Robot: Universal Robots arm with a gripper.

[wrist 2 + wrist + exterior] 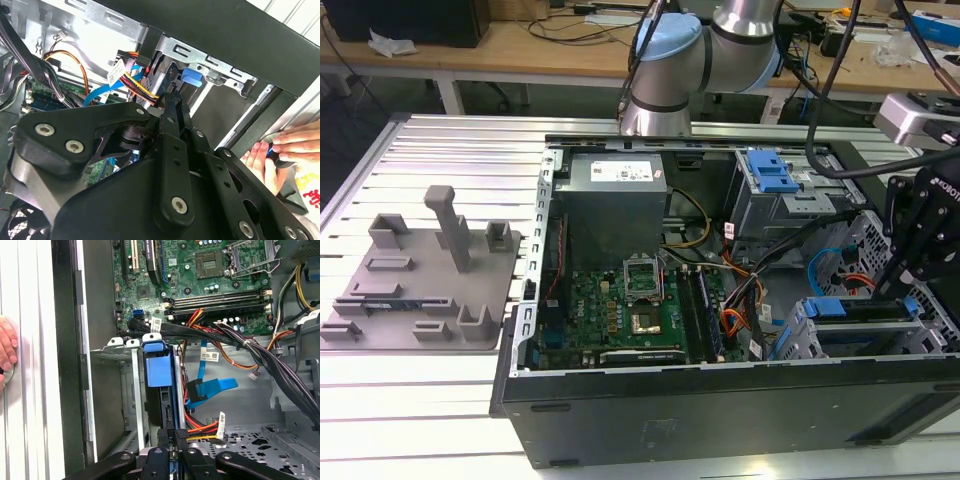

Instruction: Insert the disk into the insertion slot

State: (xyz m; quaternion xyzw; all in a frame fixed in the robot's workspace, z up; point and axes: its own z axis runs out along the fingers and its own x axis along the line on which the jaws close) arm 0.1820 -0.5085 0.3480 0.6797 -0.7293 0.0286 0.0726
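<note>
Holding my gripper (173, 434) low, jaws narrow and pinching the disk (156, 371), which stands edgewise inside the insertion slot (109, 356)

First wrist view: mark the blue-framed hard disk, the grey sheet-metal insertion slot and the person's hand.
blue-framed hard disk (159, 371): first wrist view, on its blue carrier.
grey sheet-metal insertion slot (107, 354): first wrist view, on its rim.
person's hand (6, 346): first wrist view, on its middle.
</note>
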